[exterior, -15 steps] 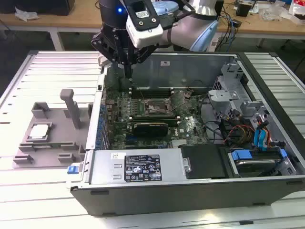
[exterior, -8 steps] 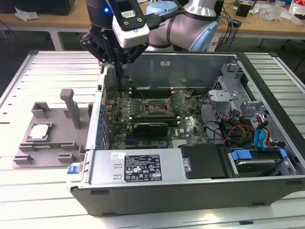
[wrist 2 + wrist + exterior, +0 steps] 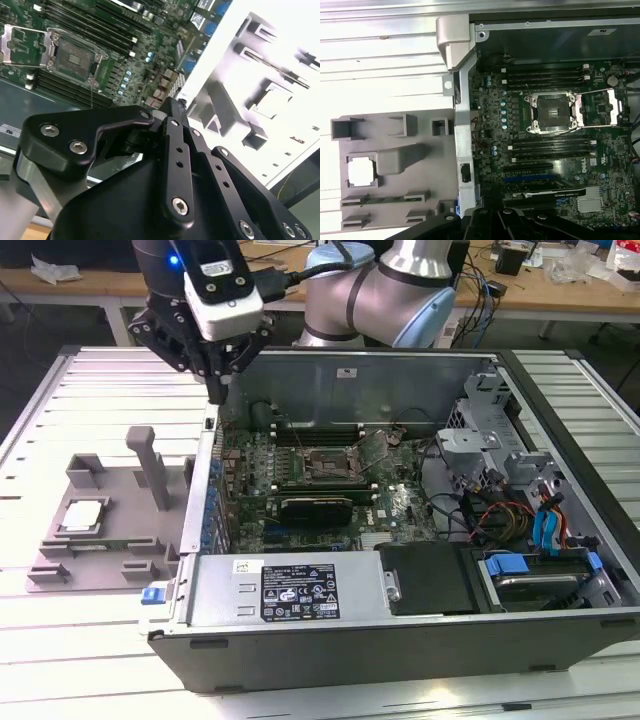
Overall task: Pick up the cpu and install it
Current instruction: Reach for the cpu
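Observation:
The cpu (image 3: 82,517) lies flat in a square recess of the grey plastic tray (image 3: 120,550) on the table, at the exterior view's left. In the first wrist view the cpu (image 3: 361,171) shows as a pale square. My gripper (image 3: 215,388) hangs just above the case's side wall, between the tray and the motherboard, well clear of the cpu. Its fingers meet at a point and hold nothing. The gripper (image 3: 172,106) looks shut in the second wrist view too. The open processor socket (image 3: 320,462) sits on the motherboard with its metal frame lifted.
The open computer case (image 3: 400,640) lies on the slatted white table. Inside are a long black card (image 3: 315,508), memory slots, a drive cage (image 3: 480,450) and cables. An upright post (image 3: 150,465) rises from the tray near the cpu. Workbenches stand behind.

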`<action>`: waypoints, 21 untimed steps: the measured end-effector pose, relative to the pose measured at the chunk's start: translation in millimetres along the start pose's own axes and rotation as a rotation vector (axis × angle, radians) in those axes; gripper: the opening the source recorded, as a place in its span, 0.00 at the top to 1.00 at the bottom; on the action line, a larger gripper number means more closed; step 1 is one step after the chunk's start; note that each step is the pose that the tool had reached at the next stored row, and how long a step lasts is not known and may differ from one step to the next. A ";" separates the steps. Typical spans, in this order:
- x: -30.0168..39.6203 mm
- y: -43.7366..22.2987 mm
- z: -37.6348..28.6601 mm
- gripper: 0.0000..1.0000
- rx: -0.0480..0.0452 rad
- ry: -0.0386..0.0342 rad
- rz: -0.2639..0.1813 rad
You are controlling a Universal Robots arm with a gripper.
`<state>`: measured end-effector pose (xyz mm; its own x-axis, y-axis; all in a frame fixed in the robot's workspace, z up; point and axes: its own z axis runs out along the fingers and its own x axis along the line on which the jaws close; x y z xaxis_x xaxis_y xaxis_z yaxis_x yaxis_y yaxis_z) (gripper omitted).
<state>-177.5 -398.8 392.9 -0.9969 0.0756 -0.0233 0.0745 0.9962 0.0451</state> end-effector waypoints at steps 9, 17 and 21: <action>29.5 -2.2 -0.3 0.89 0.0001 0.0001 0.000; 58.7 -4.4 -0.1 0.89 0.0001 0.0001 0.000; 69.0 -5.2 0.1 0.89 0.0001 0.0000 0.000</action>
<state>-246.6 -398.8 391.0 -0.9969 0.0755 -0.0233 0.0744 0.9962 0.0451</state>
